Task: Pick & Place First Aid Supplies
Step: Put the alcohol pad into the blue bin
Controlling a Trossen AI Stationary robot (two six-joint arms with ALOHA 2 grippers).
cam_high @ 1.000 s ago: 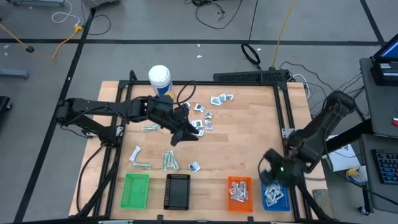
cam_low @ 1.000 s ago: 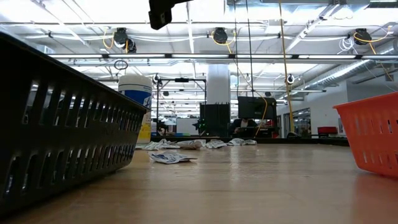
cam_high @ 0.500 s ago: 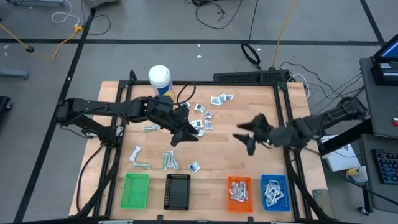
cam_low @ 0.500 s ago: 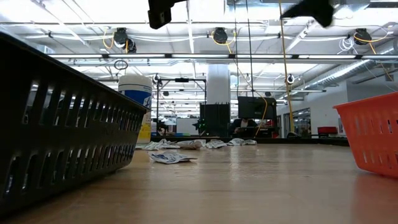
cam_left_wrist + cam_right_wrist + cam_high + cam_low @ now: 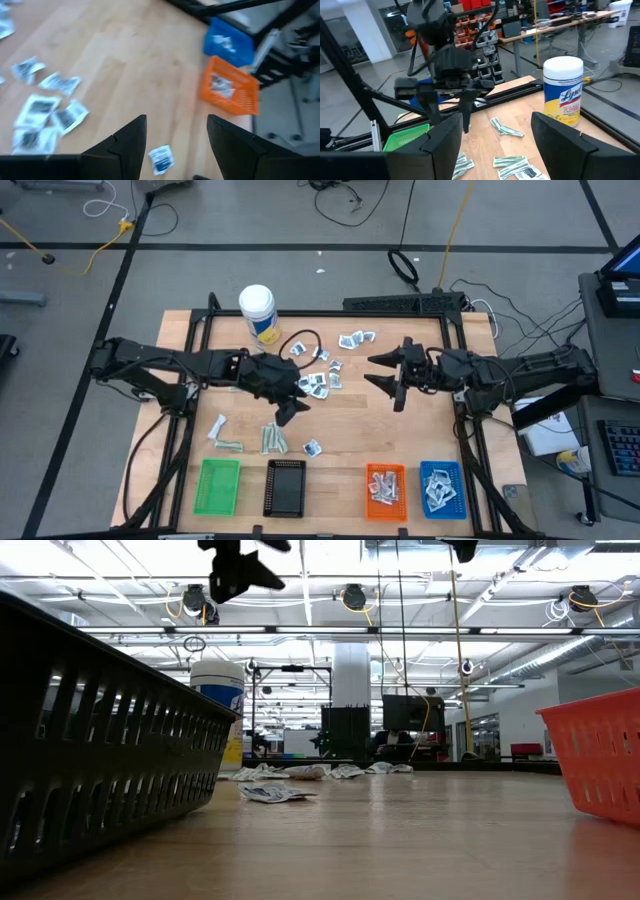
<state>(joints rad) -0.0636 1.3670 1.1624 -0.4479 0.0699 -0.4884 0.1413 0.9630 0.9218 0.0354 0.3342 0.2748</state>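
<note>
Right now both sets of my fingers hang spread apart above the bench (image 5: 400, 440) with nothing between them. My left gripper (image 5: 290, 408) sits over the middle-left of the wood, fingers (image 5: 131, 141) parted, just beside the cluster of square white-and-blue sachets (image 5: 318, 380), which lies toward the far side of it; in my left wrist view those sachets (image 5: 47, 107) are scattered on the boards ahead of the fingertips, and one lone sachet (image 5: 161, 158) lies almost directly between the two tips, below them and untouched. Near that gripper on the side toward the trays lie the pale grey-green wrapped strips (image 5: 272, 438). My right gripper (image 5: 393, 380) is held over the centre-right of the bench, fingers (image 5: 445, 137) wide, pointing toward the sachet pile but apart from it; a small group of sachets (image 5: 355, 338) rests near the far edge. Past my right fingers I see strips (image 5: 506, 128) on the wood, the white bottle (image 5: 563, 90) and the green tray (image 5: 407, 137). More packets already lie in the orange tray (image 5: 385, 486) and the blue tray (image 5: 441, 485); the black tray (image 5: 287, 487) stands between green and orange.
</note>
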